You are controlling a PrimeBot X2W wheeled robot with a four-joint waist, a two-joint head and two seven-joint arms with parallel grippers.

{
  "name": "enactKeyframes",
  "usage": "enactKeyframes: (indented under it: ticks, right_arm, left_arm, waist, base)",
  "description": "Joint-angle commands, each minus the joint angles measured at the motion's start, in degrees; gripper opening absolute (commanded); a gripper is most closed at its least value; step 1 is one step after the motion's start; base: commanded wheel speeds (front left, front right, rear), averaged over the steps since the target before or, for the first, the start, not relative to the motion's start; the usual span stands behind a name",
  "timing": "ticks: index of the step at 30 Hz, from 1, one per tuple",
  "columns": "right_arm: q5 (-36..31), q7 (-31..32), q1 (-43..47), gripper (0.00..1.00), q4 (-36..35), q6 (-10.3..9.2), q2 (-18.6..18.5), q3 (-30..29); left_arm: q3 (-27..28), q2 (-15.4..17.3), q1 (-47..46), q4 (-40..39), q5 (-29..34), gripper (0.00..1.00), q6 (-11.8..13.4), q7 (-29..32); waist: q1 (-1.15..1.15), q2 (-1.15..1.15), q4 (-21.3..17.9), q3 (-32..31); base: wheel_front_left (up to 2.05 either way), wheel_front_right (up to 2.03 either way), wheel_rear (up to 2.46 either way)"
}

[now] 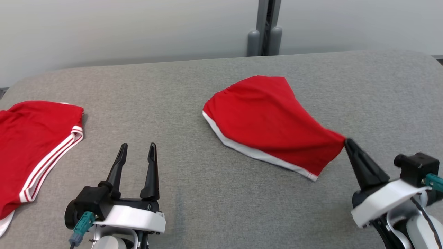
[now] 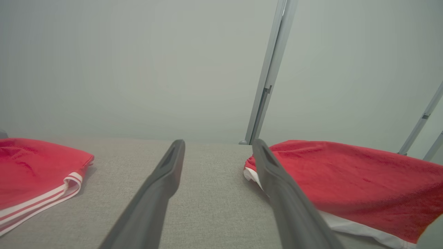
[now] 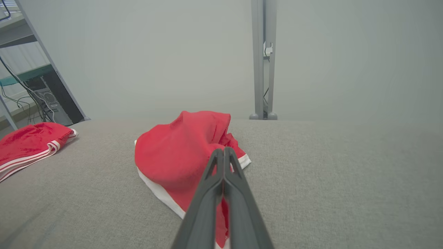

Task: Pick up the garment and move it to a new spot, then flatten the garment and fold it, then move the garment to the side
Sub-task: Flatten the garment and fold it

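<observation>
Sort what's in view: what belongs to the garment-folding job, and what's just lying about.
In the job: red garment with white hem, pinched at one corner by the shut right claw; open left claw; grey table.

Lying about: second red garment with white stripes, far left, untouched; grey post behind the table.

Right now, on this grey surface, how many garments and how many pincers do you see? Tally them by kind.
Garments: 2, the held garment and the left garment
Pincers: 2, the open left pincer and the right pincer shut on the held garment
Total: 4
</observation>
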Motion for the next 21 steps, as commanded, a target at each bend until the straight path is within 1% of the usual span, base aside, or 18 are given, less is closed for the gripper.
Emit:
enactKeyframes:
  ticks: [1,2,7,9,12,13,14,18,21]
  right_arm:
    - [0.4,0.9,0.9,0.00,-0.4,0.00,0.0,-0.5]
    - [0.8,3.7,3.0,0.00,-0.3,0.00,-0.2,-2.3]
    - [-0.2,7.9,6.5,0.00,2.0,0.00,0.7,-6.4]
    - [-0.5,10.1,8.1,0.00,3.5,0.00,0.9,-7.0]
    - [-0.2,12.8,9.4,0.00,5.1,0.00,0.4,-6.0]
    - [-0.4,13.4,9.7,0.18,5.7,0.00,0.2,-5.8]
    - [-1.3,13.2,9.7,1.00,5.8,0.00,-0.3,-5.5]
    - [-2.5,10.9,8.4,1.00,5.9,0.00,0.6,-6.6]
    - [-3.6,6.9,6.8,1.00,4.5,0.00,1.1,-7.3]
  left_arm:
    - [0.0,0.3,-0.4,0.1,-0.4,1.00,0.2,-0.3]
    - [-0.4,0.2,-0.5,0.3,-0.3,1.00,0.1,-0.2]
    - [-0.6,0.3,-0.8,0.5,-0.3,1.00,0.1,-0.2]
    - [-0.7,0.2,-0.8,0.7,-0.2,1.00,0.0,-0.2]
    - [-0.6,0.2,-0.6,1.0,0.1,1.00,-0.3,-0.2]
    - [-0.6,0.3,-0.6,1.1,0.2,1.00,-0.4,-0.2]
    - [-0.7,0.2,-0.5,1.3,0.3,1.00,-0.5,-0.2]
    - [-0.9,0.2,-0.3,1.6,0.3,1.00,-0.7,-0.2]
    - [-1.2,0.2,-0.2,1.8,0.3,1.00,-0.7,-0.2]
  waist:
    - [0.00,0.00,-0.7,-0.1]
    - [0.00,0.00,-1.1,-0.1]
    - [0.00,0.00,-1.4,-0.2]
    - [0.00,0.00,-1.4,-0.3]
    - [0.00,0.00,-1.6,-0.4]
    - [0.00,0.00,-1.5,-0.4]
    - [0.00,0.00,-1.5,-0.5]
    - [0.00,0.00,-1.3,-0.7]
    - [0.00,0.00,-0.9,-0.8]
  base:
    - [0.00,0.00,0.00]
    - [0.00,0.00,0.00]
    - [0.00,0.00,0.00]
    - [0.00,0.00,0.00]
    - [0.00,0.00,0.00]
    - [0.00,0.00,0.00]
    - [0.00,0.00,0.00]
    - [0.00,0.00,0.00]
    - [0.00,0.00,0.00]
